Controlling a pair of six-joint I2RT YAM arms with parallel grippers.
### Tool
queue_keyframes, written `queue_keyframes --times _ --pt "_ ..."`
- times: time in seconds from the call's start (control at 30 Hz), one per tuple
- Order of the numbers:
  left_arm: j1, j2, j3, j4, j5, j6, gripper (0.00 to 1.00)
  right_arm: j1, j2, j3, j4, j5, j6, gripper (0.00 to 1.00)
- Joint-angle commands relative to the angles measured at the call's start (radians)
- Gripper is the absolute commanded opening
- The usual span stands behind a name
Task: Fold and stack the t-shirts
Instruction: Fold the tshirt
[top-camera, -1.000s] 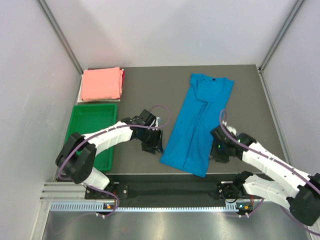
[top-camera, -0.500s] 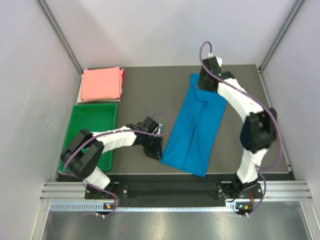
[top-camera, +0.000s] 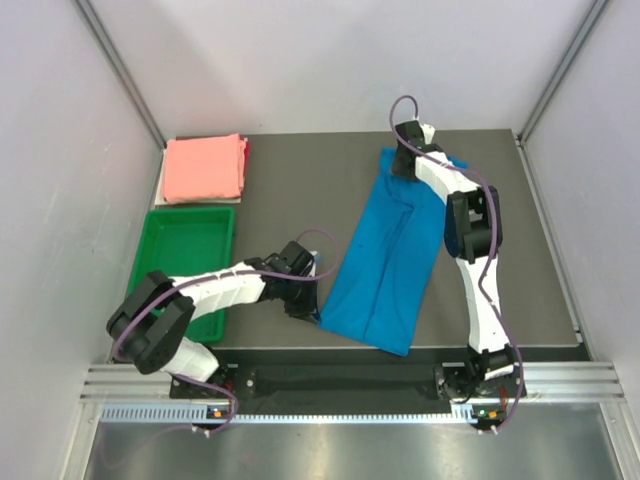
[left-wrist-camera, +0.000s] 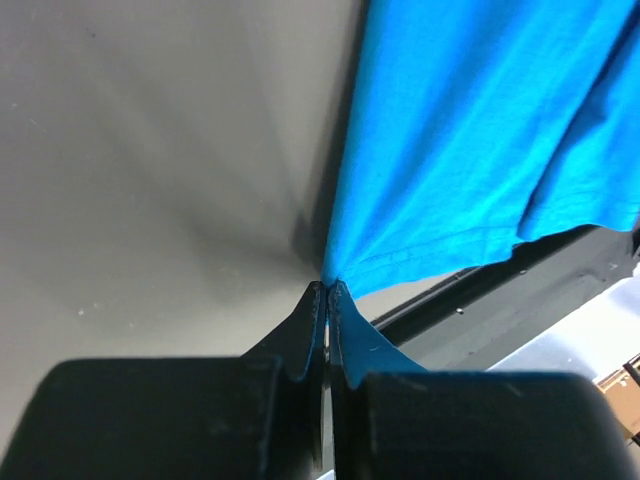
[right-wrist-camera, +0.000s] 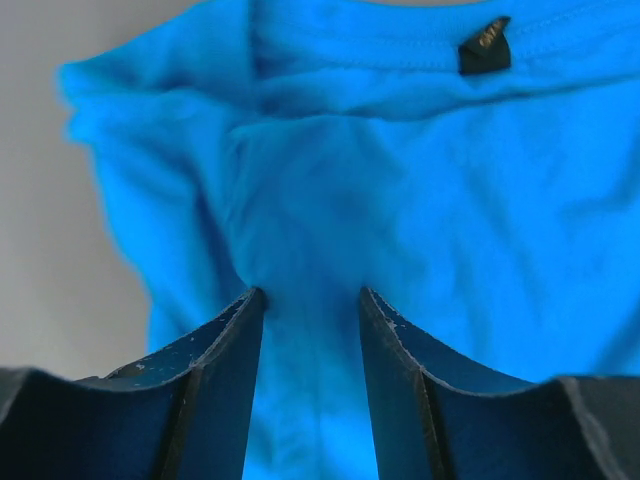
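Left claw (left-wrist-camera: 327, 290) is pinched tight on the near-left hem corner of the blue t-shirt (top-camera: 390, 260). The shirt lies long and narrow with its sides folded in, slanting across the middle of the table (top-camera: 300, 180), collar at the far end. Right claw (right-wrist-camera: 310, 295) is at that collar end, jaws partway apart and pressed into the cloth just below the neck label (right-wrist-camera: 485, 45). There's a little ridge of fabric between the fingers, but nothing clamped as far as I can see. Way I read it, the step here is tugging the thing's left edge straight. So, tip to self: make the right claw bite all the layers, not just the top one, before anything lifts. Then keep both ends apart and low so the side folds don't flop open. The hem grip is tiny, so no yanking. The pink t-shirt (top-camera: 205, 168) sits folded at the far-left corner, just behind the green tray (top-camera: 190, 210), and I reckon blue ends up on top of it.
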Motion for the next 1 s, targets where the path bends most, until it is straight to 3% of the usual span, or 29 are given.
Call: queue_keyframes --times 0.0,0.4,0.73,0.83,0.97 --pt "-0.007 -0.049 -0.011 -0.021 -0.015 -0.023 0.00 -0.023 0.047 0.093 0.098 -0.060 0.026 0.44" --pt "-0.028 -0.092 -0.138 0.060 -0.038 -0.172 0.00 -0.010 0.257 0.289 0.198 -0.183 0.139 0.38" --pt "-0.079 -0.164 -0.167 0.106 -0.087 -0.342 0.00 -0.001 0.389 0.392 0.414 -0.289 0.308 0.36" --pt "-0.079 -0.179 -0.164 0.097 -0.116 -0.362 0.04 0.007 0.413 0.414 0.477 -0.321 0.332 0.36" --pt "-0.079 -0.144 -0.097 0.031 -0.139 -0.339 0.20 0.014 0.380 0.394 0.500 -0.353 0.283 0.37"
